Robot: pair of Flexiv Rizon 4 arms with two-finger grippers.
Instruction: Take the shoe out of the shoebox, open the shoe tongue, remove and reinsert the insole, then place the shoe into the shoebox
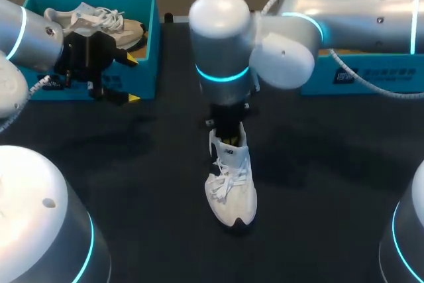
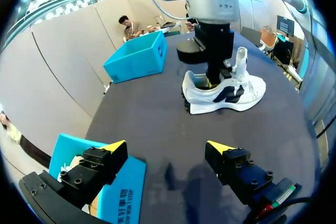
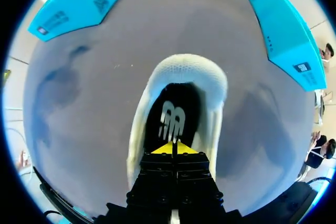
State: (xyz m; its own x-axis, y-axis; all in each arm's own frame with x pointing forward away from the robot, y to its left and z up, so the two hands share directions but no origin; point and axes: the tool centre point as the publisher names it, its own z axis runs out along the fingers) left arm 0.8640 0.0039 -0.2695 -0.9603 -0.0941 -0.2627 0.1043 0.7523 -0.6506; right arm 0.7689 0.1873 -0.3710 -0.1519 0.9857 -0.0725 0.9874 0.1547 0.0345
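Note:
A white shoe [image 1: 232, 190] stands on the dark table near the middle, toe toward the front edge, its tongue [image 2: 241, 61] pulled up. My right gripper [image 1: 228, 134] comes straight down into the shoe's heel opening. In the right wrist view its yellow tips [image 3: 173, 148] are pressed together, shut, over the black insole [image 3: 173, 114], which lies inside the shoe [image 3: 189, 77]. My left gripper [image 1: 132, 79] hangs open beside the left shoebox [image 1: 142, 38], far from the shoe [image 2: 226, 93], with nothing between its fingers [image 2: 113, 148].
The teal left shoebox holds a second white shoe [image 1: 99, 21]. Another teal box [image 1: 371, 74] sits at the back right under my right arm. Dark bare table surrounds the shoe on all sides.

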